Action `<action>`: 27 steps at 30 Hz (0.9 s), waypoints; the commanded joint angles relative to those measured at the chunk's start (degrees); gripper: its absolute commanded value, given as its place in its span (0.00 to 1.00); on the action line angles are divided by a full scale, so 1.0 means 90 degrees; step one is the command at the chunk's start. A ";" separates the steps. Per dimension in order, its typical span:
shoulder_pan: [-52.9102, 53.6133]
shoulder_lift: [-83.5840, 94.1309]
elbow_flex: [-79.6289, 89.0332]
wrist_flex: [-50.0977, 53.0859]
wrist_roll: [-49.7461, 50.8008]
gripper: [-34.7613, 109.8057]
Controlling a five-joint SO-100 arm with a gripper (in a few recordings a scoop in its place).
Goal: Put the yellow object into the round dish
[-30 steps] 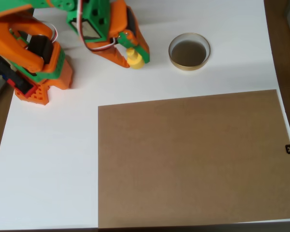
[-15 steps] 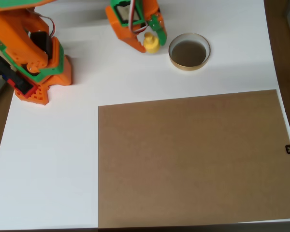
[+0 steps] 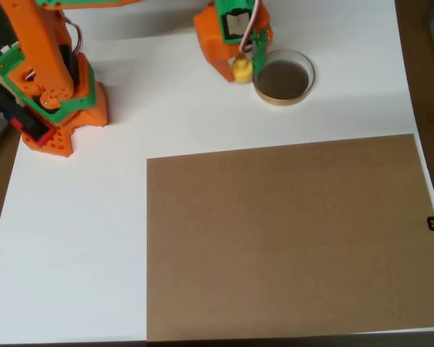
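Glossy yellow object point(image 3: 241, 71), matt brown board point(image 3: 289, 235), smooth white table point(image 3: 79, 231).
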 commanded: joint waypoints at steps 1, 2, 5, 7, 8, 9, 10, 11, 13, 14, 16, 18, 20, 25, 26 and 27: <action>-0.0127 -0.0137 -0.0771 -0.0010 -0.0088 0.24; -0.0127 -0.0254 -0.0908 -0.0010 -0.0088 0.24; -0.0127 -0.0605 -0.1328 0.0068 -0.0088 0.24; -0.0137 -0.0859 -0.1631 0.0156 -0.0078 0.24; -0.0166 -0.0967 -0.1748 0.0186 -0.0068 0.24; -0.0195 -0.1045 -0.1846 0.0205 -0.0068 0.24; -0.0234 -0.1123 -0.1924 0.0205 -0.0068 0.24; -0.0273 -0.1211 -0.2021 0.0215 -0.0059 0.24; -0.0352 -0.1396 -0.2217 0.0264 -0.0059 0.24; -0.0400 -0.1504 -0.2324 0.0283 -0.0068 0.24; -0.0488 -0.1699 -0.2529 0.0312 -0.0078 0.24; -0.0557 -0.1885 -0.2734 0.0342 -0.0088 0.24; -0.0605 -0.2090 -0.2979 0.0400 -0.0098 0.24; -0.0605 -0.2412 -0.3389 0.0449 -0.0146 0.24; -0.0596 -0.2461 -0.3437 0.0439 -0.0156 0.24; -0.0586 -0.2539 -0.3506 0.0459 -0.0156 0.24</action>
